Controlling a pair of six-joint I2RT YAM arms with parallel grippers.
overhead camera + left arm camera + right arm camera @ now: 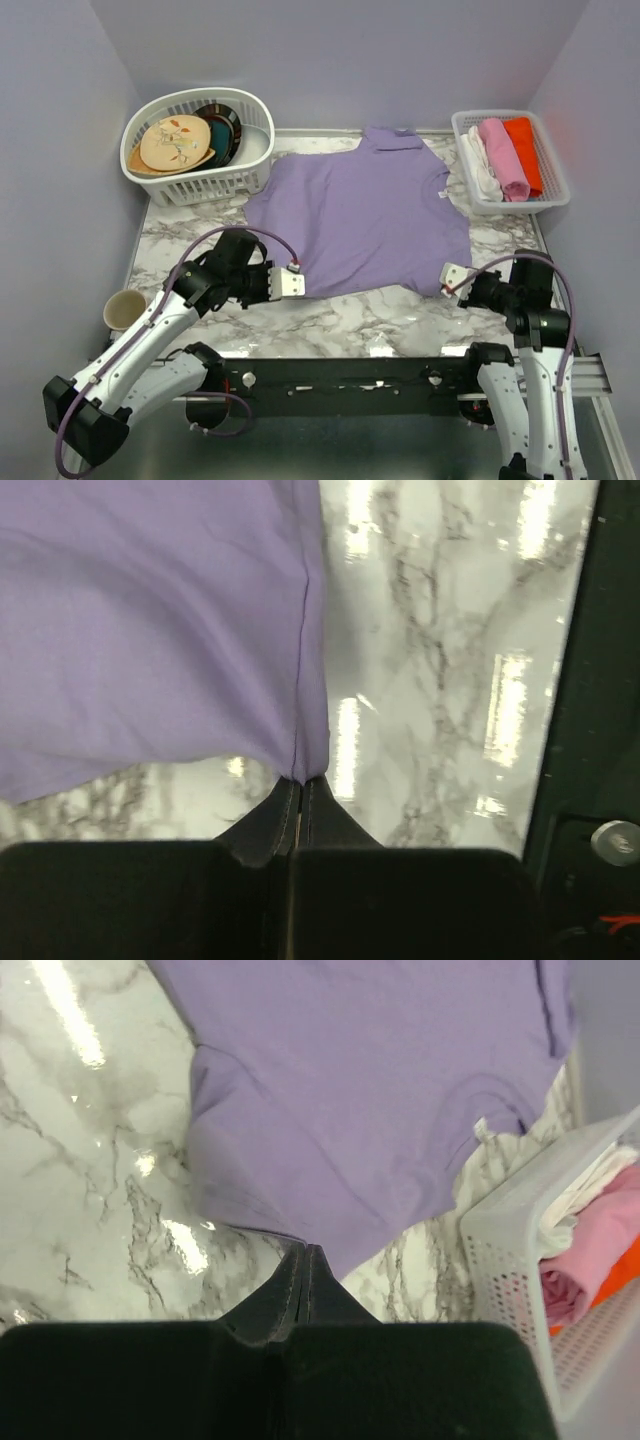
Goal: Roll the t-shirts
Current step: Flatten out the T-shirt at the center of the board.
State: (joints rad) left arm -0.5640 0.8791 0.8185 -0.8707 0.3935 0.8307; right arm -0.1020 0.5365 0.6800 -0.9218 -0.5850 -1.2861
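Observation:
A lavender-purple t-shirt [365,215] lies spread over the marble table [380,320], its near side held up by both my grippers, collar toward the right. My left gripper [297,283] is shut on the shirt's near left hem corner; the left wrist view shows the jaws [302,780] pinched on the t-shirt [150,630] beside a side seam. My right gripper [452,278] is shut at the near sleeve. In the right wrist view its closed tips [308,1250] meet the edge of the t-shirt [360,1090].
A white laundry basket [215,178] holding plates and bowls stands at the back left. A small white basket [553,198] with pink, orange-red and white cloth rolls sits at the back right, also seen as a basket [510,1260] close to my right gripper. A paper cup [124,309] stands at the left edge.

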